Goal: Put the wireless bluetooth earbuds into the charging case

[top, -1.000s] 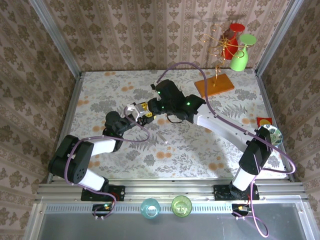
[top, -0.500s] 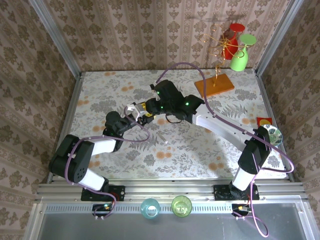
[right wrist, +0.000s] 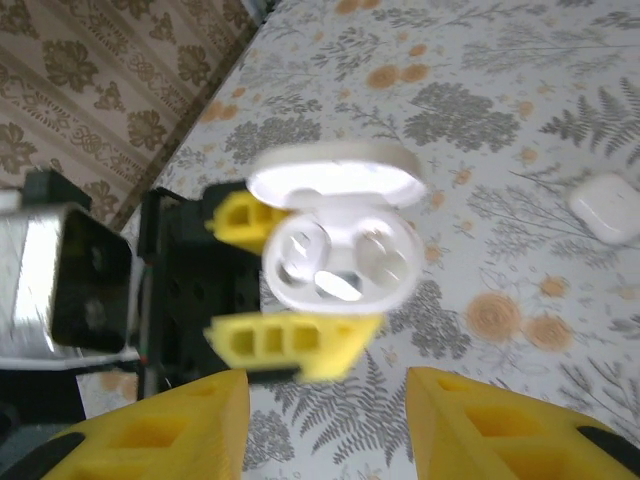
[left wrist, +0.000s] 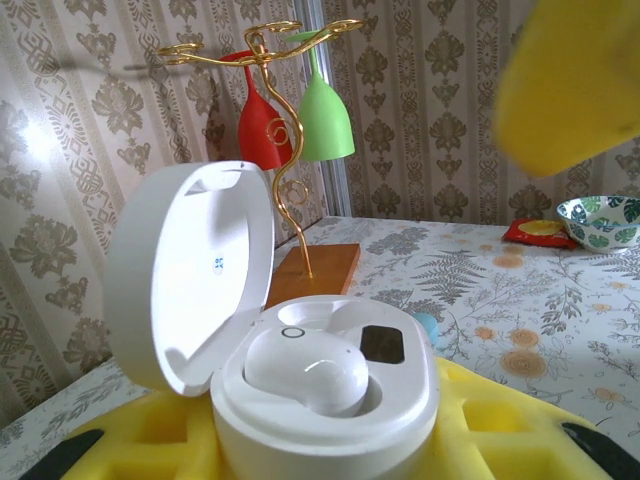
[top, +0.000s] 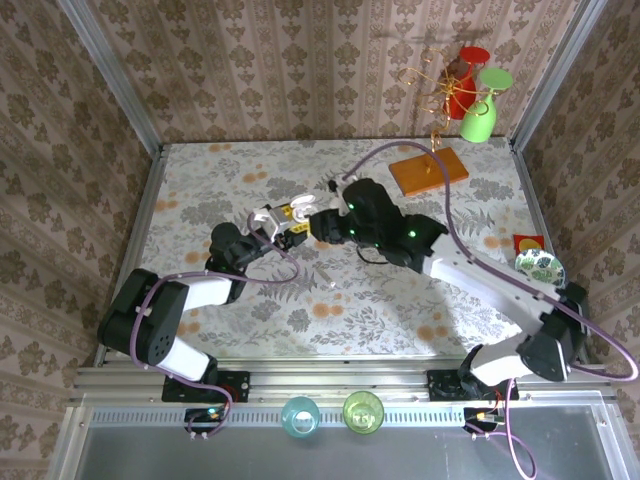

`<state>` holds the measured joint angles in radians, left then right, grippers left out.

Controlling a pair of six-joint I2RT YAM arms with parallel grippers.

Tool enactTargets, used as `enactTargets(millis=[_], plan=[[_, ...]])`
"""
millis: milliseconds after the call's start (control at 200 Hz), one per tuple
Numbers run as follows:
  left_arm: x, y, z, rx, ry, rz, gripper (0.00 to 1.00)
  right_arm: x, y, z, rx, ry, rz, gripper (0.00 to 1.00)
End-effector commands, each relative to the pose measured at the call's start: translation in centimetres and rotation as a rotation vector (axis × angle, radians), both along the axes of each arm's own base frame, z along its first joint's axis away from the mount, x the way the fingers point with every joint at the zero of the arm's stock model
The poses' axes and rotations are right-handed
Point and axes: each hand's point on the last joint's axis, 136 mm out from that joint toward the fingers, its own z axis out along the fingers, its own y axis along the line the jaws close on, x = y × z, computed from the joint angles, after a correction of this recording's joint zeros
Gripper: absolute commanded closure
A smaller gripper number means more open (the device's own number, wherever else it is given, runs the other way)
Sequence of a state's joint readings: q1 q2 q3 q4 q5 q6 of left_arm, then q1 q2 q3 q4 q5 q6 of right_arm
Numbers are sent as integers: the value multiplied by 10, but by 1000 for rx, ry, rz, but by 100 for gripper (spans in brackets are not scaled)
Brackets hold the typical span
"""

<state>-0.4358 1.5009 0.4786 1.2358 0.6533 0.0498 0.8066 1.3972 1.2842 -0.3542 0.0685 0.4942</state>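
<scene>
One white earbud (left wrist: 305, 370) is seen seated in the open charging case (left wrist: 330, 415), which is clamped between the yellow fingers (left wrist: 150, 440) of the left gripper (left wrist: 325, 445). The case's lid (left wrist: 190, 270) is tipped back, and the neighbouring well (left wrist: 383, 345) is left unfilled. The right gripper (right wrist: 328, 400) is held just short of the case, its fingers spread apart with nothing gripped between them. A white rounded-square object is seen lying on the floral table (right wrist: 520, 100), ahead and to the right of the right gripper, well apart from the left.
</scene>
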Motion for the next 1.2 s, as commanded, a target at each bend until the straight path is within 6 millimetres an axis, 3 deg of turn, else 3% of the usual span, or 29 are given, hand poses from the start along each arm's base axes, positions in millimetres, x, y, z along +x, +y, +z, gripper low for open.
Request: enactTargets(millis=[0,110,210,375,530,800,1195], plan=[[-4,10,13,-16,-60,21,70,5,-33,-6,21,-19,-116,53],[-7,15,15,-19,-65,28,70,6,-50,-50,45,118,-146,52],[-10,16,17,-22,-68,30,70,4,-53,-91,80,249,-138,52],[-15,19,21,-15,-73,32,70,-1,-38,-155,41,443,-78,57],[-17,20,22,-11,-72,34,70,-6,-15,-192,42,575,-6,67],[-18,20,20,-6,-70,34,70,-17,12,-217,28,652,94,78],[-17,19,21,-7,-72,32,70,-32,15,-240,-5,700,94,81]])
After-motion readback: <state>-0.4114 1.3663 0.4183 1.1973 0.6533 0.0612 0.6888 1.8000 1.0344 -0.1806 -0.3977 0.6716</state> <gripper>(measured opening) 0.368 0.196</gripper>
